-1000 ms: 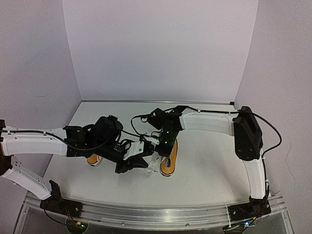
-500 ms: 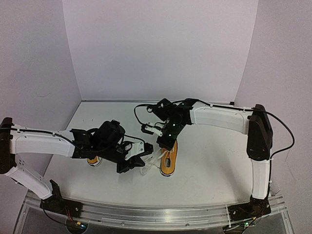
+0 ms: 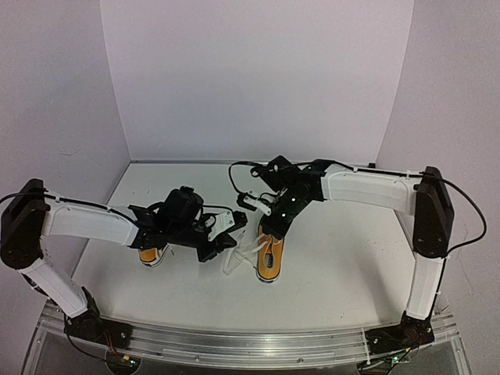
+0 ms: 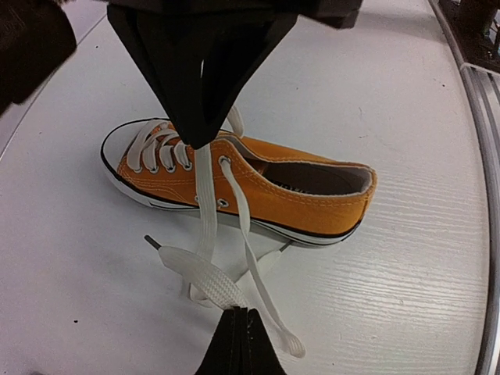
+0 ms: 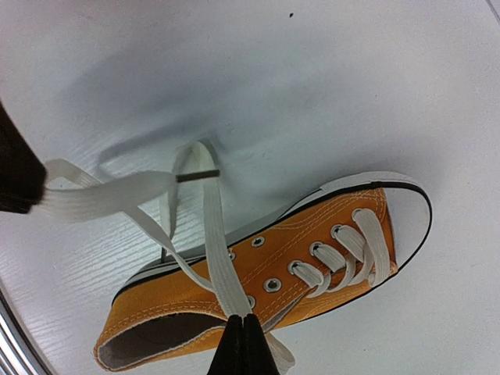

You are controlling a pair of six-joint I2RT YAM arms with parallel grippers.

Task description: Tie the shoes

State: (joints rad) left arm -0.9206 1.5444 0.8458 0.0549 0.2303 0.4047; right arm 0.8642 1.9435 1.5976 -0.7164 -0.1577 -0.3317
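Note:
One orange-yellow shoe (image 3: 269,262) lies on the table with its white laces (image 3: 237,258) loose on its left. My left gripper (image 3: 225,237) sits just left of it, shut on one lace end (image 4: 195,275). My right gripper (image 3: 269,226) hovers over the shoe's front, shut on the other lace (image 5: 217,269), which runs up from the eyelets. In the left wrist view the shoe (image 4: 258,183) lies on its sole, toe to the left. In the right wrist view the shoe (image 5: 312,258) points right. The second shoe (image 3: 148,255) is mostly hidden under my left arm.
White walls close in the table at the back and both sides. A metal rail (image 3: 250,348) runs along the near edge. A black cable (image 3: 234,173) loops beside the right wrist.
The left gripper has shifted slightly up with its lace. The right arm has shifted right and back. The two lace ends are pulled further apart.

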